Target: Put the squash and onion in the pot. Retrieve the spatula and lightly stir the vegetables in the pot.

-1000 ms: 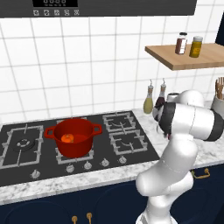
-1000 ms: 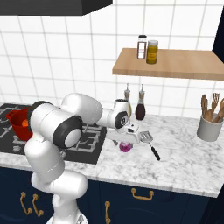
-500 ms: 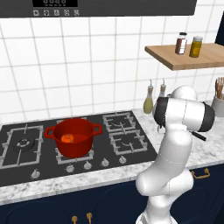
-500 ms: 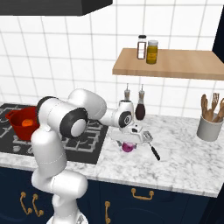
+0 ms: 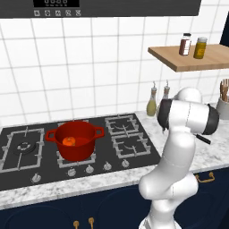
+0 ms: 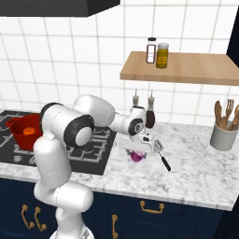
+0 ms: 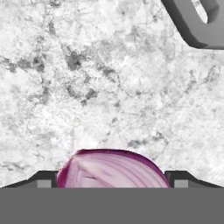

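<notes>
- Marble counter [image 6: 196, 168] right of the hob: gripper [image 6: 138, 150] is down low over the onion [image 6: 137, 156].
- Hand view: 2 fingertips [image 7: 43, 180] flank the onion [image 7: 112, 169], 1 each side; contact unclear, so grip cannot be told.
- Spatula [image 6: 160, 156] lies just beside the onion.
- Squash [image 5: 68, 141] sits inside the pot [image 5: 75, 139] on the hob.

Pincer [image 6: 138, 154] lowered over onion [image 6: 136, 156], arm extended.

Both base views face the tiled wall from behind; the hand view looks closely down at marble counter [image 7: 109, 87].
</notes>
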{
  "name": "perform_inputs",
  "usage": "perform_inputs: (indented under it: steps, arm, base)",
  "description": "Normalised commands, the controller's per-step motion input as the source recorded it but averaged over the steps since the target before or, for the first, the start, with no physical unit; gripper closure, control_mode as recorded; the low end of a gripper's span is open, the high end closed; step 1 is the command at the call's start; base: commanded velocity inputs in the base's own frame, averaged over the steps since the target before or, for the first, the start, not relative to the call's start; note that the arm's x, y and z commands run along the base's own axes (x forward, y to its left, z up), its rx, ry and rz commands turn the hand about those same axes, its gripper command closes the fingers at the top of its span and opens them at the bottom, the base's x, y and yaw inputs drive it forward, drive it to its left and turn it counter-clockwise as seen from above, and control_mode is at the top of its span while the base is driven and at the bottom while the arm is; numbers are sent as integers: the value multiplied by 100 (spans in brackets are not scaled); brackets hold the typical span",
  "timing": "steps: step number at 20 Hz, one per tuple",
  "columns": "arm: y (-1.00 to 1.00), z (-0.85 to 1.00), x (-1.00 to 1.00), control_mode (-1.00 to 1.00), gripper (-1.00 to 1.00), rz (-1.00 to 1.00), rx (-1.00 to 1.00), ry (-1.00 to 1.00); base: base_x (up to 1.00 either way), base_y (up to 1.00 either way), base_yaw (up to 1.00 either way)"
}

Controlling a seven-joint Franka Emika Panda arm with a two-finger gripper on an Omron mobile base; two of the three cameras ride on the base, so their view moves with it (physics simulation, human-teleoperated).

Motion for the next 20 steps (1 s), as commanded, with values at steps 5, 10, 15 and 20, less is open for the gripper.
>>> perform_inputs:
  steps: [5,10,15,20]
  arm:
    - [36,57,-41,-100,100,1,14,-32]
    - [81,75,-36,-100,100,1,1,-20]
    - [93,69,-41,-100,100,2,-6,-8]
    - [65,67,-39,-100,100,6,-7,-2]
  base:
    - [0,0,0]
    - [0,0,0]
    - [0,0,0]
    - [0,0,0]
